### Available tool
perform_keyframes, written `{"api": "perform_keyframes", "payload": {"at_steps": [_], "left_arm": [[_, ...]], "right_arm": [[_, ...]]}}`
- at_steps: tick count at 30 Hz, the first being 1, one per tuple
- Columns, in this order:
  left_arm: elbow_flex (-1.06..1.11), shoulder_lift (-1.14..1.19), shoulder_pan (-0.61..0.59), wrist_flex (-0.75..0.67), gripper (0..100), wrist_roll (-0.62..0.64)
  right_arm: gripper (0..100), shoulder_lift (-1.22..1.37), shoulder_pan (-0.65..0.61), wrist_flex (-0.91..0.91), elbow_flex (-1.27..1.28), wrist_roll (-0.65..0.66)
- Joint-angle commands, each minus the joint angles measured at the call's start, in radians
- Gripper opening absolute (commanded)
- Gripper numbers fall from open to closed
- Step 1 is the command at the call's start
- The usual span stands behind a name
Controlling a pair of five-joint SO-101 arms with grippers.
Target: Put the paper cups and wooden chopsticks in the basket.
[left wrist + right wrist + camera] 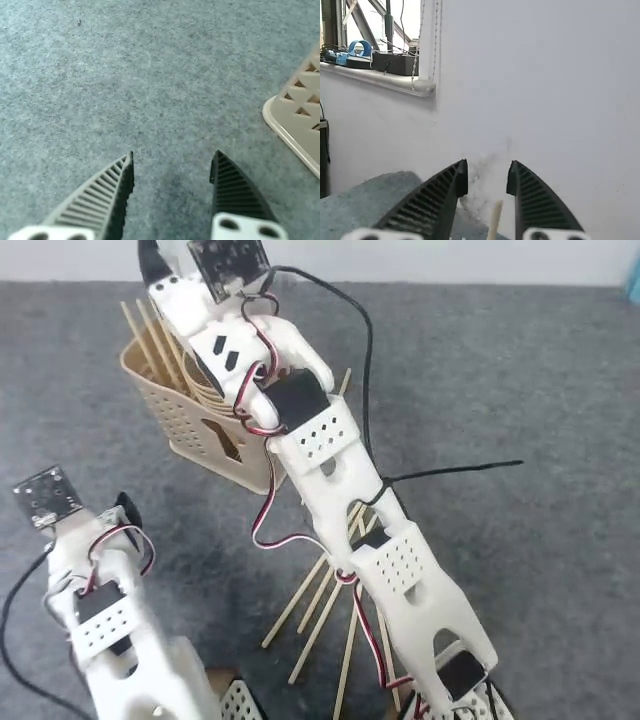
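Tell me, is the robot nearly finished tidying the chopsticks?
Not yet. Several chopsticks stand in the basket. The right gripper is open above the basket, a chopstick tip between its fingers. A bunch of loose chopsticks lies on the carpet, and the left gripper is open over bare carpet.

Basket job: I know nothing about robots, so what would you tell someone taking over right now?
Left gripper: open, low over the grey carpet beside the basket.
Right gripper: open, above the basket, a stick tip between its jaws, unclamped.
Done: several chopsticks stand in the basket; curved rims inside may be cups, unsure.
Left: loose chopsticks lie on the carpet under the right arm.
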Motion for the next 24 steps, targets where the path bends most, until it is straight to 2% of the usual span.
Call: {"api": "perform_keyframes", "payload": {"at_steps": [1,6,11,13,15,18,21,24], "left_arm": [[-0.004,-0.021,0.006,0.003,23,-0.011],[-0.004,-0.021,0.005,0.003,23,-0.012],[-0.002,-0.021,0.005,0.003,23,-0.012],[-0.002,-0.021,0.005,0.003,23,-0.012],[-0.002,-0.021,0.005,0.003,23,-0.012],[-0.002,-0.021,0.005,0.003,23,-0.012],[-0.002,-0.021,0.003,0.003,23,-0.012],[-0.002,-0.021,-0.002,0.003,23,-0.012]], "right_arm": [[12.0,-0.165,0.012,0.143,-0.051,-0.095],[12.0,-0.371,0.013,0.510,-0.051,-0.227],[11.9,-0.564,0.015,0.955,-0.051,-0.287],[11.9,-0.618,0.015,1.079,-0.049,-0.302],[11.9,-0.654,0.050,1.075,-0.018,-0.305],[11.8,-0.727,0.185,1.073,0.112,-0.304],[11.8,-0.845,0.237,1.073,0.399,-0.301],[11.8,-1.027,0.245,1.064,0.804,-0.301]]}}
